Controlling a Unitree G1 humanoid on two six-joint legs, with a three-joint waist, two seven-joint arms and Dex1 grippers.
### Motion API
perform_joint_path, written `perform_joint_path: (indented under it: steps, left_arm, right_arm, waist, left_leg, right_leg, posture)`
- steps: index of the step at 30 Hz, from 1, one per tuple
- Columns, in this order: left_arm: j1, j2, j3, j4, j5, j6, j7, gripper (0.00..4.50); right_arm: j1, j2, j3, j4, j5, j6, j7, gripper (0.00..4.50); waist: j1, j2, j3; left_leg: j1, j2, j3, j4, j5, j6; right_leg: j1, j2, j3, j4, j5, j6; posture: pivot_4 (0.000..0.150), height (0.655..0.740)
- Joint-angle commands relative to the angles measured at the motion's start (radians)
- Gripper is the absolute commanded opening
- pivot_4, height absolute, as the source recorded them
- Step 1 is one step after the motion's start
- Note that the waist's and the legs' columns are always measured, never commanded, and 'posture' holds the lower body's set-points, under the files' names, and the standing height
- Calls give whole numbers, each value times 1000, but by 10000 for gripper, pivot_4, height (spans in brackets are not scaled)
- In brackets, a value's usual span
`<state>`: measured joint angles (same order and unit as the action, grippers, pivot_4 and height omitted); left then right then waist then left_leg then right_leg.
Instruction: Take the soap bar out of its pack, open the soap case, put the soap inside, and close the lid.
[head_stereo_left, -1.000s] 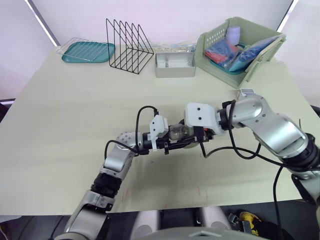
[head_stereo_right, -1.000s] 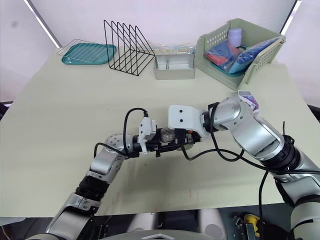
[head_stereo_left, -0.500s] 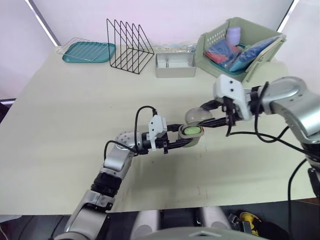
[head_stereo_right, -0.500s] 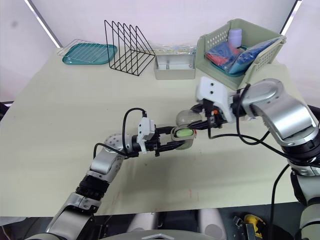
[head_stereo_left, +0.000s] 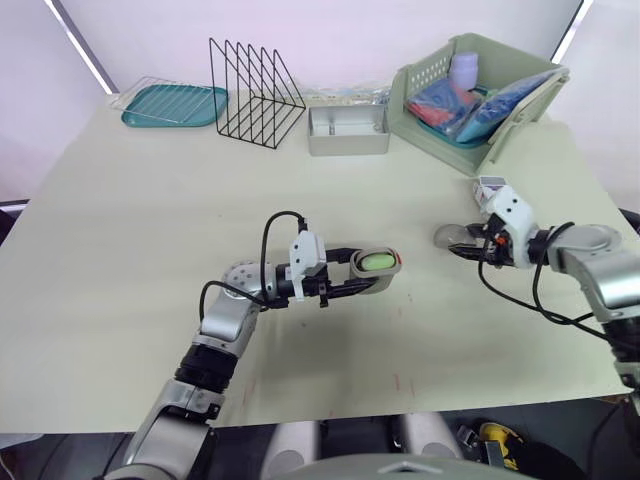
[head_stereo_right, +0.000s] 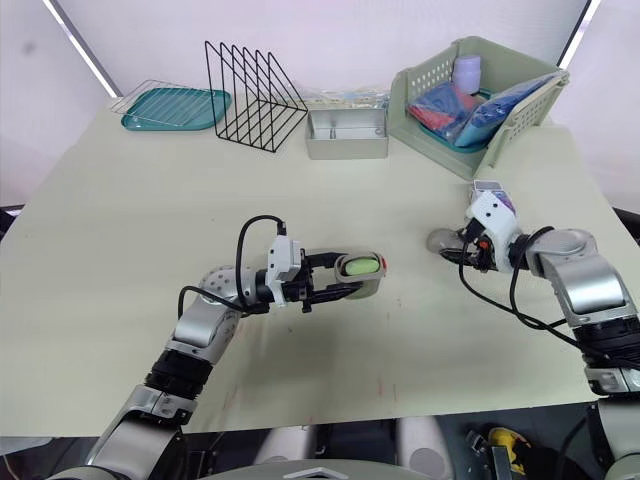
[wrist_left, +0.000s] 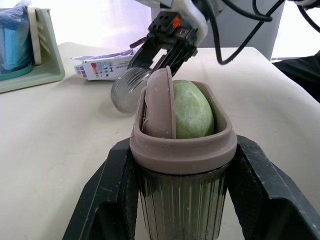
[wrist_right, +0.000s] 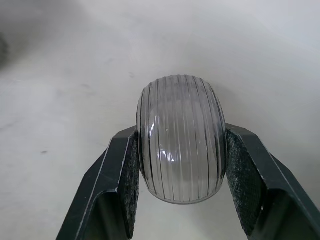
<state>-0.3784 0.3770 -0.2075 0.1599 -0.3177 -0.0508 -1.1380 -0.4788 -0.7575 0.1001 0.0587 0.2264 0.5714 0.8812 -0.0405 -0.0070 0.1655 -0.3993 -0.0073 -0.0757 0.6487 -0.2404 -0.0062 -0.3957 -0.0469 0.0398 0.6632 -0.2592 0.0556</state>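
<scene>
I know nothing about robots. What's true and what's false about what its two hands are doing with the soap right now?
1. The green soap sits inside the soap case clamped in the left gripper. True.
2. The lid is on the case. False: the right gripper holds it, well apart from the case.
3. The soap pack lies in the green basket. False: it lies on the table near the right gripper.
4. A teal tray sits at the table's far left corner. True.
</scene>
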Motion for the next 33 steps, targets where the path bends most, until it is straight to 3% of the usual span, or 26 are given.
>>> perform_joint_path:
  steps: [1,4,5,6,8,9,19,24,29,33]
  left_arm:
    - [5,13,3,27,25,-1,1,19089]
    - [7,14,6,25,24,1,4,19089]
    - [7,15,6,24,24,2,4,19089]
    - [8,16,7,24,24,2,5,19089]
    - [10,17,6,22,24,3,6,19089]
    - [12,16,6,20,24,5,7,19089]
    - [15,6,-5,12,26,14,15,19089]
    - [15,2,-7,15,29,14,19,19089]
    - [12,-3,-8,17,31,14,24,19089]
    - [9,-6,-8,22,33,13,25,19089]
  right_arm:
    - [48,27,-17,8,-34,-38,-56,18401]
    - [78,17,-8,-17,-29,-18,-32,18401]
    - [84,9,-5,-27,-29,-14,-22,28654]
    - [88,3,-2,-35,-29,-10,-15,30194]
    - [88,-15,8,-52,-29,7,8,42820]
    - [85,-28,16,-64,-26,24,26,44063]
    - [-34,-205,115,-152,-44,146,224,44063]
    - [-180,-254,171,-113,-92,196,286,44063]
    - [-393,-220,267,-51,-64,550,328,44063]
    - [-470,-204,351,-36,-57,659,346,44063]
  waist:
    - [1,0,0]
    - [1,0,0]
    - [2,0,0]
    - [2,0,0]
    - [1,0,-1]
    - [1,0,0]
    - [2,0,0]
    - [3,0,0]
    - [6,0,0]
    - [8,0,0]
  left_leg:
    - [0,0,0,0,0,0]
    - [2,0,0,0,0,0]
    - [2,0,0,0,0,0]
    - [2,0,0,0,0,0]
    - [2,0,1,0,0,0]
    - [2,0,1,0,0,0]
    - [2,0,0,1,0,0]
    - [2,0,0,1,0,0]
    - [1,0,0,1,0,0]
    - [1,0,-2,1,0,0]
  right_leg:
    - [0,0,0,0,0,0]
    - [2,0,0,0,0,0]
    - [2,0,0,0,0,0]
    - [2,0,0,0,0,0]
    - [2,0,1,0,0,0]
    - [2,0,1,0,0,0]
    - [2,0,0,0,0,0]
    - [1,0,0,0,0,0]
    - [1,-1,0,-1,0,0]
    - [1,-1,0,-1,0,0]
  posture:
    - [1500,7400]
    - [1500,7400]
    - [1500,7400]
    - [1500,7400]
    - [1500,7400]
    - [1500,7400]
    - [1500,7400]
    - [1500,7400]
    - [1500,7400]
    - [1500,7400]
